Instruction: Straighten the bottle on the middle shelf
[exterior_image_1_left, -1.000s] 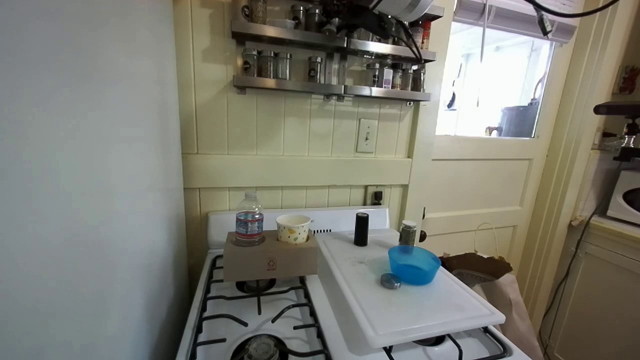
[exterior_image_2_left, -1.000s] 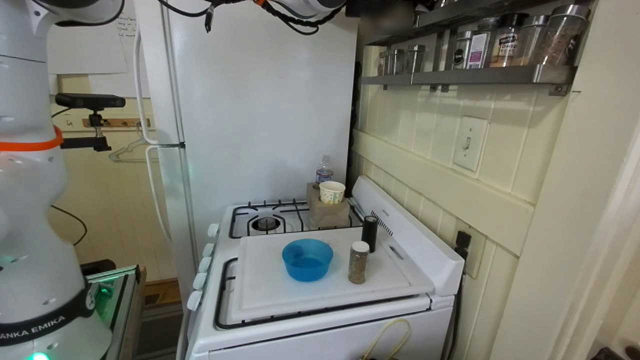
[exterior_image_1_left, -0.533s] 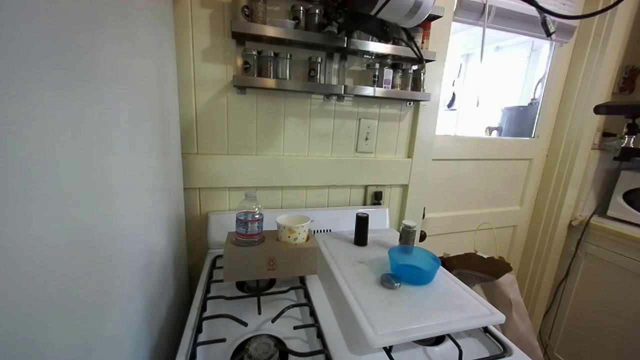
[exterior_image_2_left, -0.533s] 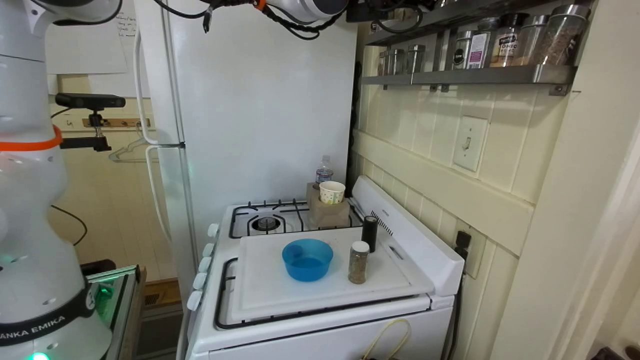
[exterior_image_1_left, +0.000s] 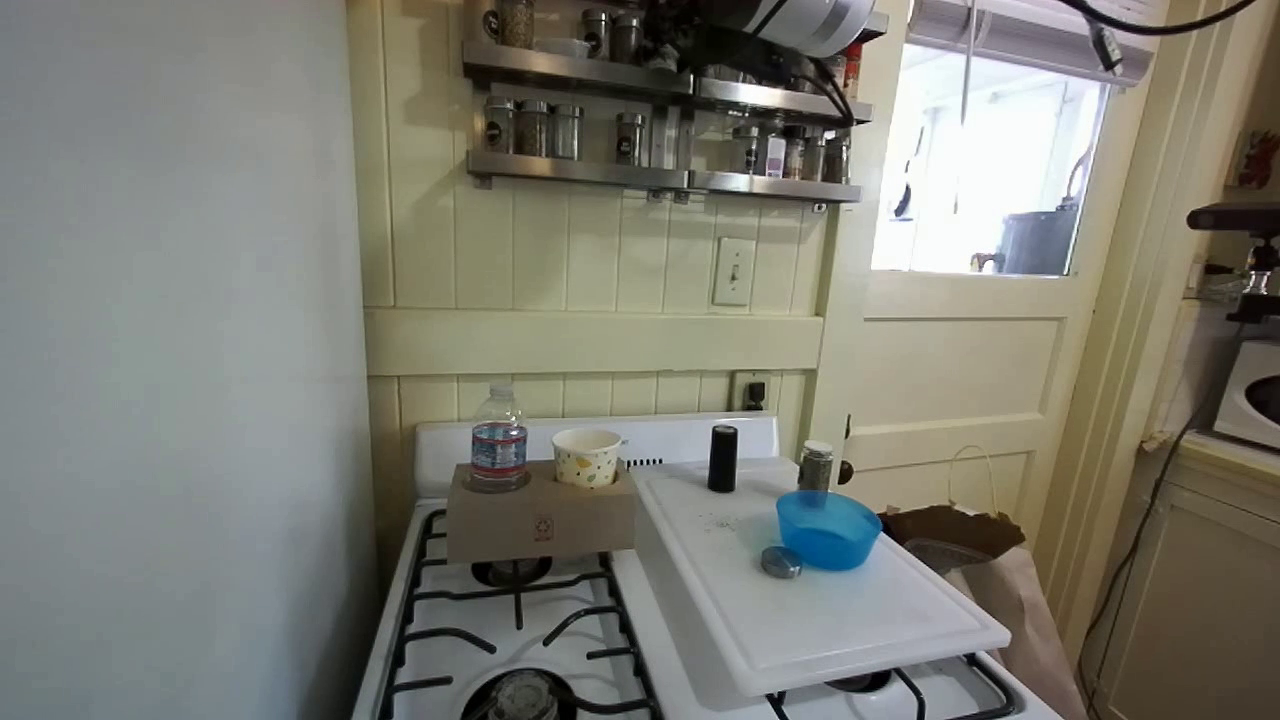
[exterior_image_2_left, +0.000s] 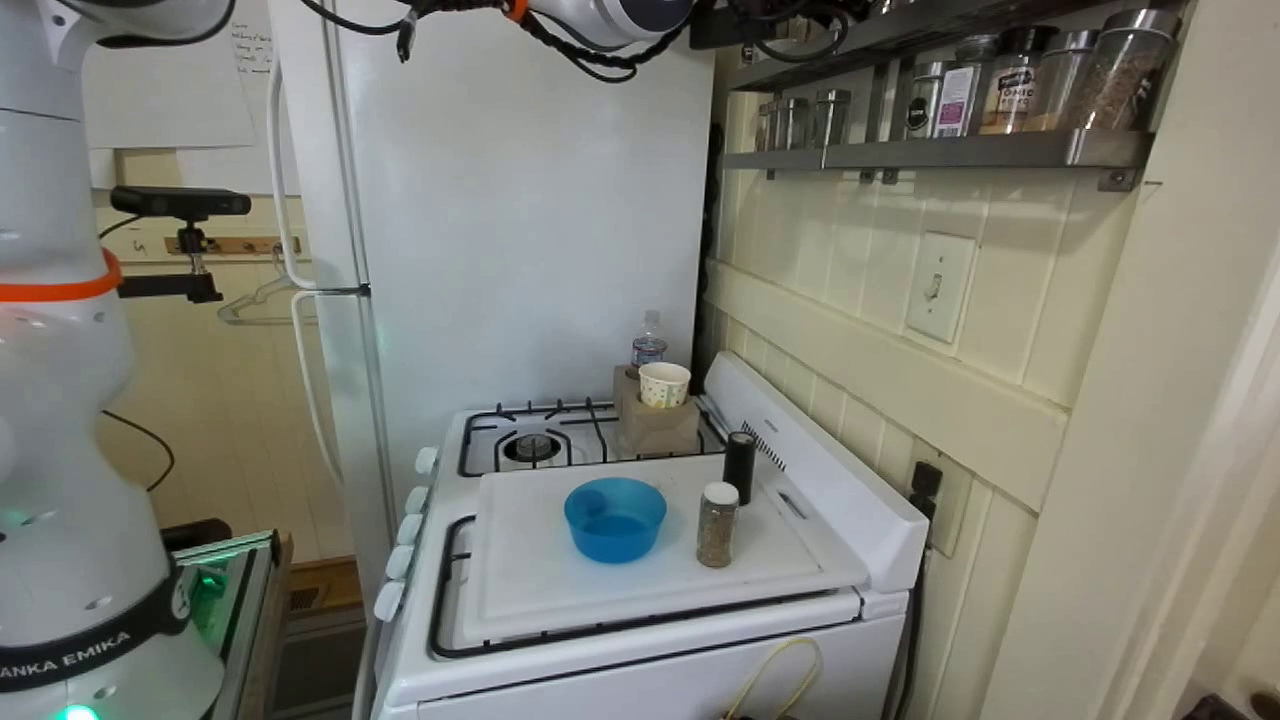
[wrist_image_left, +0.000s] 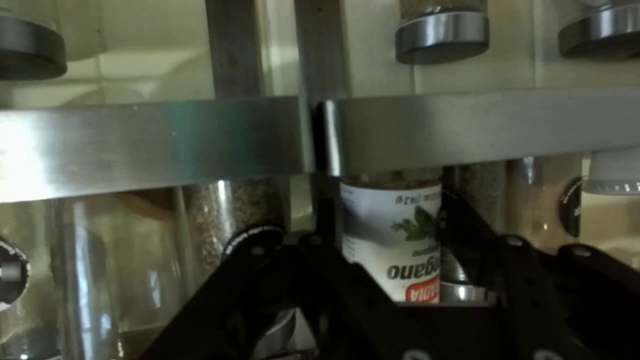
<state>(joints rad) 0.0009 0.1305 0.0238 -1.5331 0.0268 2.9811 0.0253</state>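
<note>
The wrist view looks upside down. A bottle with a white oregano label (wrist_image_left: 400, 255) stands on the middle shelf, behind its front rail (wrist_image_left: 480, 130). The label is turned partly sideways. My gripper (wrist_image_left: 387, 205) has a dark finger on each side of the bottle, and both are moving apart. In both exterior views the middle shelf (exterior_image_1_left: 580, 68) (exterior_image_2_left: 870, 42) shows at the top. The dark gripper (exterior_image_1_left: 675, 35) is in front of it and partly covers its jars. The bottle cannot be made out there, and the fingertips are too dark to tell.
Glass jars (wrist_image_left: 230, 220) (wrist_image_left: 537, 200) flank the fingers closely. A lower tier (exterior_image_1_left: 580, 170) (exterior_image_2_left: 985, 152) with several jars runs beneath. The stove carries a white board with a blue bowl (exterior_image_1_left: 828, 530) (exterior_image_2_left: 615, 520). A fridge (exterior_image_2_left: 520, 200) stands beside the stove.
The white wrist end of my arm has come slightly lower and farther right in one exterior view, and its cables have shifted. The gripper stays at the middle shelf. The stovetop things have not moved.
</note>
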